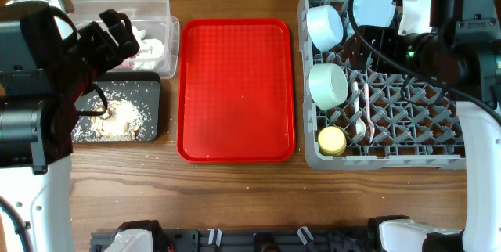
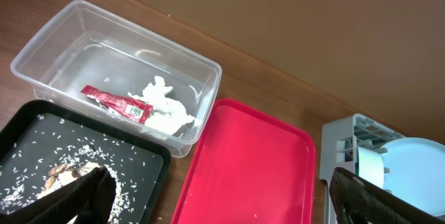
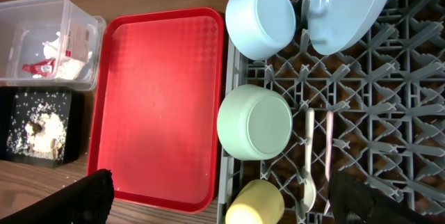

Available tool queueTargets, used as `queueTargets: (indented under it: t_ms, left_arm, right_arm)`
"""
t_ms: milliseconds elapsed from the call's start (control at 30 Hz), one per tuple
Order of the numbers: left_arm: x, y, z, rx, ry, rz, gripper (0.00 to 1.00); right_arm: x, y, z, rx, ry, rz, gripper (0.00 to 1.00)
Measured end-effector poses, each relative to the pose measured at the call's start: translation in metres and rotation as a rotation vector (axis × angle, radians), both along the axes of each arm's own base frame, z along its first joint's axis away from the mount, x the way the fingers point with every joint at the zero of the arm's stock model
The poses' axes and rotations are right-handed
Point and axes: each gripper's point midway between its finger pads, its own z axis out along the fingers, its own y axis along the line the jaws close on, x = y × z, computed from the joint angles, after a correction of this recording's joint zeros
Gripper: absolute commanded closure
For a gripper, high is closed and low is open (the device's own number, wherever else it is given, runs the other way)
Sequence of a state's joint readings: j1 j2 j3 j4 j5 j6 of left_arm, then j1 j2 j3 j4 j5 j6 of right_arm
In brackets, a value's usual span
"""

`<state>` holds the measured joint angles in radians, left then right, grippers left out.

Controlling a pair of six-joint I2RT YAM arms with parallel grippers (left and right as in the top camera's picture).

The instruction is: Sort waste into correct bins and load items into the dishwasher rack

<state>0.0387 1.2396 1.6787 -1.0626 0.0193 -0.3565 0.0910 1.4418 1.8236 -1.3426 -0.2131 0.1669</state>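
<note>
Grey rack (image 1: 407,119) loaded, wrapper (image 2: 115,104) and tissue (image 2: 163,106) in clear tub (image 2: 62,43), rice (image 1: 117,117) in black tray (image 2: 42,120)

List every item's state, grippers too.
clear tub, holds red wrapper and tissue
black tray, holds rice scraps
red tray, bare
rack, loaded
plate, racked
blue bowl, racked
green bowl, racked
yellow cup, racked
spoon, racked
fork, racked
left gripper, open
right gripper, open

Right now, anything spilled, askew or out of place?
Minor only: a few rice grains lie on the table just outside the black tray. The red wrapper and tissue are in the clear tub; nothing else stands out.
</note>
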Motion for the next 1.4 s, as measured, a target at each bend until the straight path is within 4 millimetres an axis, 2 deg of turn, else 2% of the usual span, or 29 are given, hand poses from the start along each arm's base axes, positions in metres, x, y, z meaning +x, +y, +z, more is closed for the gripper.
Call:
queueTargets:
  t_ms: [133,300,433,533,600,767,867,1133,1300,1400]
  left_arm:
    - [0.000,0.000,0.000,0.000,0.000,0.000,0.00]
    - [0.000,0.000,0.000,0.000,0.000,0.000,0.00]
    - [0.000,0.000,0.000,0.000,0.000,0.000,0.00]
    - [0.000,0.000,0.000,0.000,0.001,0.000,0.00]
    - [0.000,0.000,0.000,0.000,0.000,0.000,0.00]
    - [0.000,0.000,0.000,0.000,0.000,0.000,0.00]
    - [0.000,0.000,0.000,0.000,0.000,0.000,0.00]
    - [0.000,0.000,0.000,0.000,0.000,0.000,0.00]
    - [0.000,0.000,0.000,0.000,0.000,0.000,0.00]
    - [0.000,0.000,0.000,0.000,0.000,0.000,0.00]
  right_arm:
    - [0.002,0.000,0.002,-0.002,-0.012,-0.003,0.00]
    - [0.019,-0.001,0.014,-0.020,-0.106,0.016,0.00]
    - [0.048,0.001,0.030,-0.040,-0.295,0.045,0.00]
    - [0.057,0.001,0.033,-0.050,-0.440,0.053,0.00]
    - [0.052,0.001,0.031,-0.053,-0.534,0.055,0.00]
    - [0.020,-0.009,0.028,-0.073,-0.770,0.019,0.00]
    - [0.001,-0.018,0.013,-0.092,-0.869,-0.025,0.00]
    - [-0.042,-0.037,-0.069,-0.116,-1.010,-0.118,0.00]
    - [-0.061,-0.039,-0.111,-0.077,-1.043,-0.145,0.00]
    - [-0.067,-0.040,-0.127,-0.060,-1.033,-0.153,0.00]
